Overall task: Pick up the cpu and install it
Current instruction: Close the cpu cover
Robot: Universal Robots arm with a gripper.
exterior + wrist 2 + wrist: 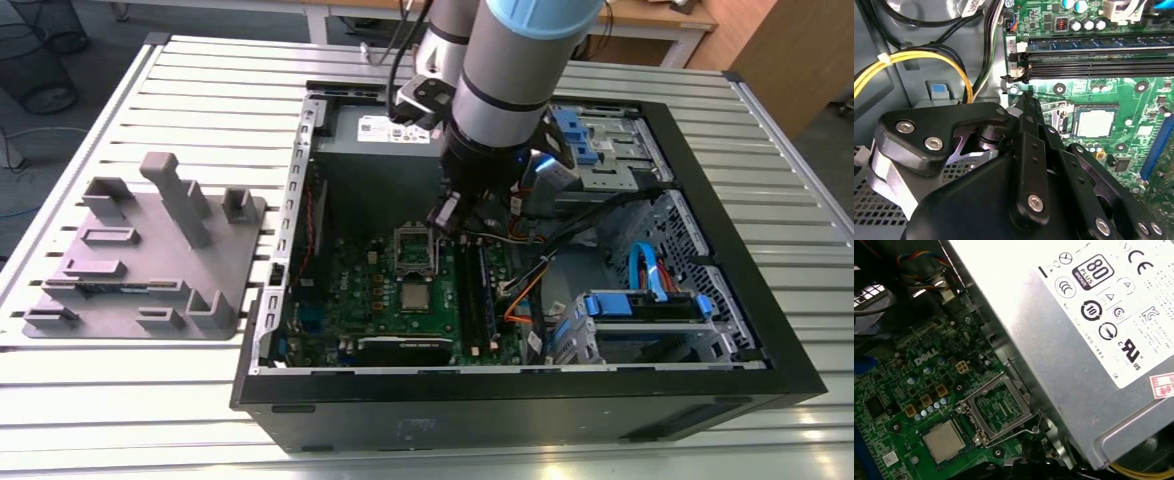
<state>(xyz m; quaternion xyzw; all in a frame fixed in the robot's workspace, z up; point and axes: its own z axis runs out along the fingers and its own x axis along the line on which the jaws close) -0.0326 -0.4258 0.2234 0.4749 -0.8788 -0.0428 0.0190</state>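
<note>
**A:** The pincer [443,222] hung low inside the case [267,330], over the board [334,290] at the edge nearest the power supply [1094,340]. It was shut, and nothing showed in it.

**B:** Where was the cpu?

**A:** The cpu [944,441] lay flat in its socket near the middle of the board, apart from the pincer. The frame [999,412] stood hinged open just beside it, on the power-supply side. A thin wire lever [1035,429] ran along the frame.

**B:** So what step was in hand?

**A:** By my reading, the chip was seated and the work was on clamping it. The pincer was nearest the frame, not the chip.

**B:** How would that be done well?

**A:** I'd have checked that the cpu sat level, with no corner riding on the socket rim. Any push belonged on the frame or lever, never on the chip's metal top. A slanted press could bend the contacts beneath it.

**B:** Was anything in the way?

**A:** The memory slots [1094,70] ran close alongside, and yellow cables [929,55] looped near the arm. It needed a straight, slow approach, clear of both.
</note>
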